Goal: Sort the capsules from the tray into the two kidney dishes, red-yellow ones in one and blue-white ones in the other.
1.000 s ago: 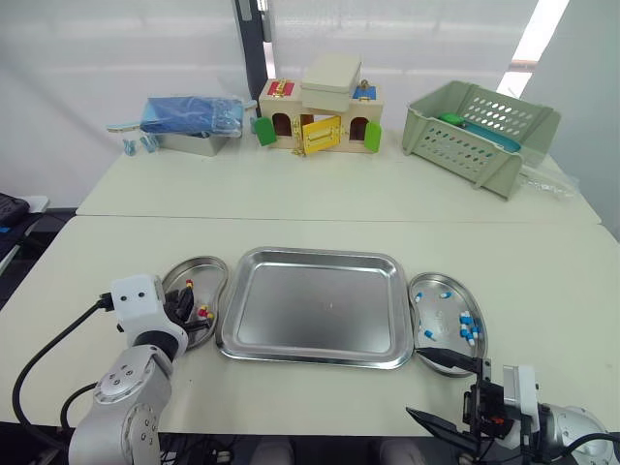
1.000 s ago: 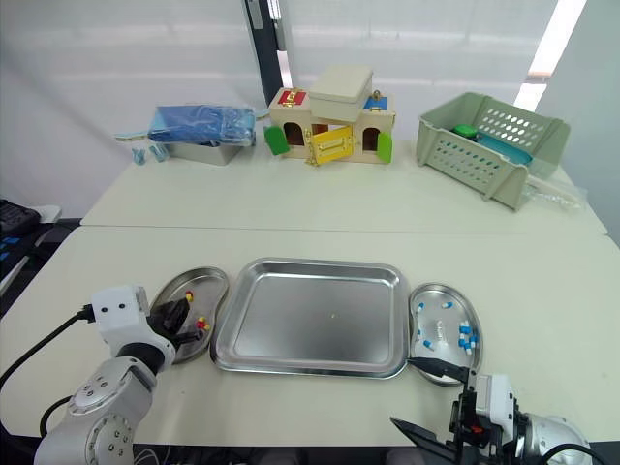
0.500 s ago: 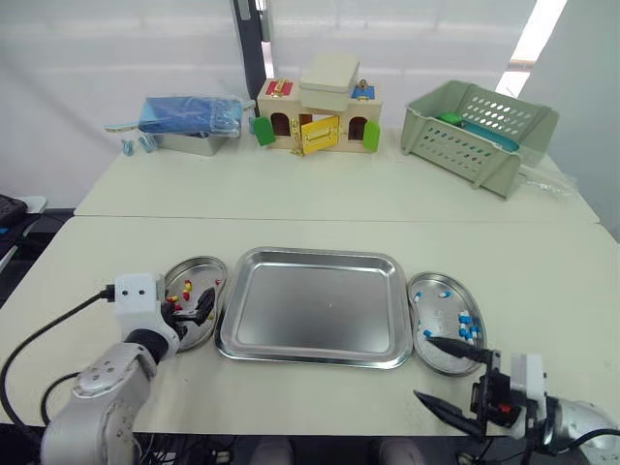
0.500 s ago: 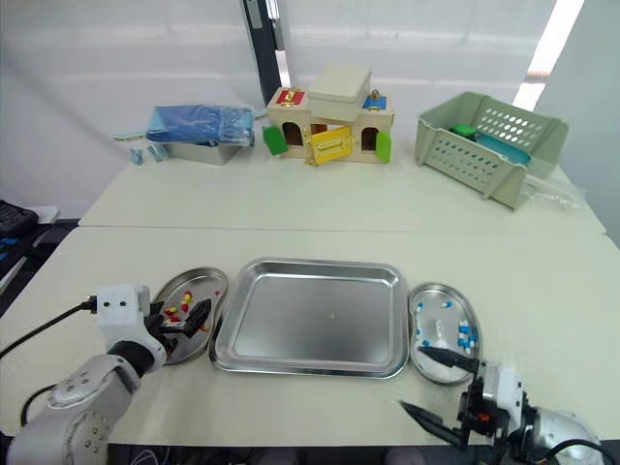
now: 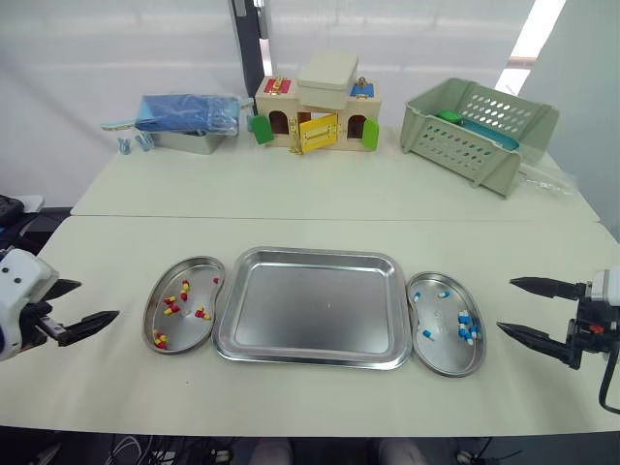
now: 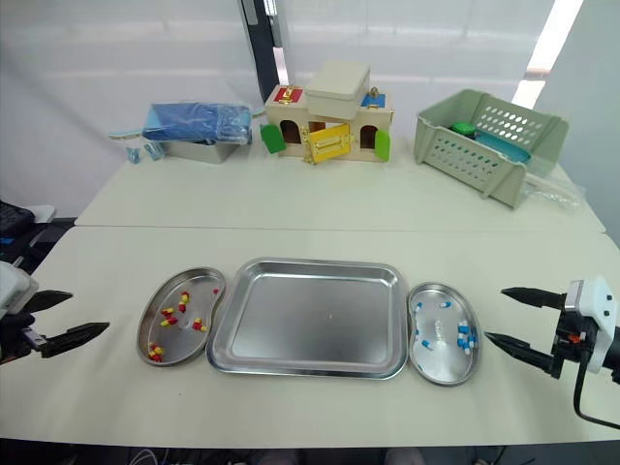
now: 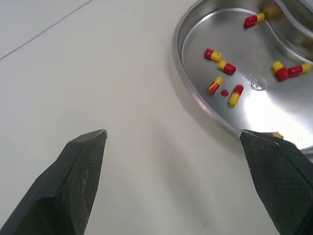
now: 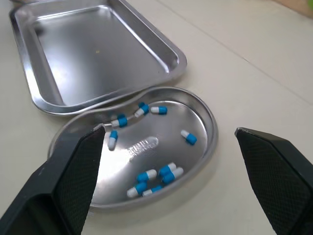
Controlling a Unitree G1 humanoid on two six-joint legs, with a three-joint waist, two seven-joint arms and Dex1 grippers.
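You're seeing both arms pulling back from the dishes: left gripper and right gripper are hanging wide open, empty. Tray is sitting bare; red-yellow capsules are lying in the left dish, blue-white capsules in the right dish. Sorting is looking finished.

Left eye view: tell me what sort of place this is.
Probably a robot test lab, not a clinic: steel tray and kidney dishes of capsules share tables with a toy house and a plastic basket.
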